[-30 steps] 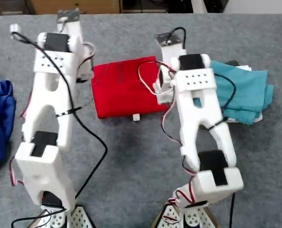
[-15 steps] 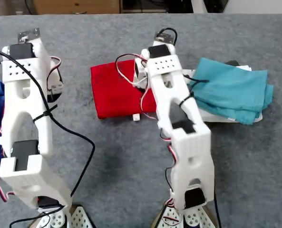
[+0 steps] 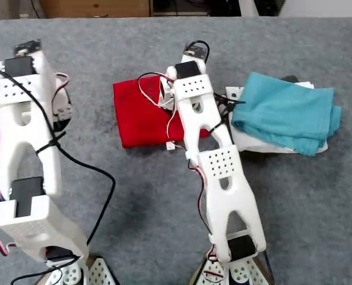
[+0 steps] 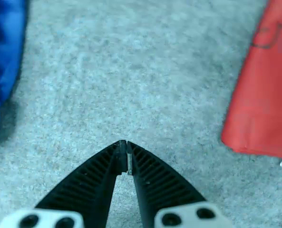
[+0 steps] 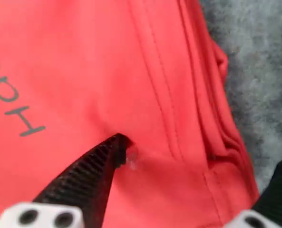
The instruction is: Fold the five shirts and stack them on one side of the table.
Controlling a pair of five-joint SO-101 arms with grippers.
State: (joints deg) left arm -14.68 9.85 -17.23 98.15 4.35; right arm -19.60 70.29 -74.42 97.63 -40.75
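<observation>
Jaws of right end effector gape over red shirt, arm outstretched; left end effector closed, empty

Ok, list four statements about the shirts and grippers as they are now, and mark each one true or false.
1. The left gripper is shut over bare table. True.
2. The right gripper is shut on the red shirt. False: it is open over the red shirt.
3. The teal shirt lies on a white cloth. True.
4. The blue shirt lies on top of the teal shirt. False: it lies apart, on the left arm's side.
</observation>
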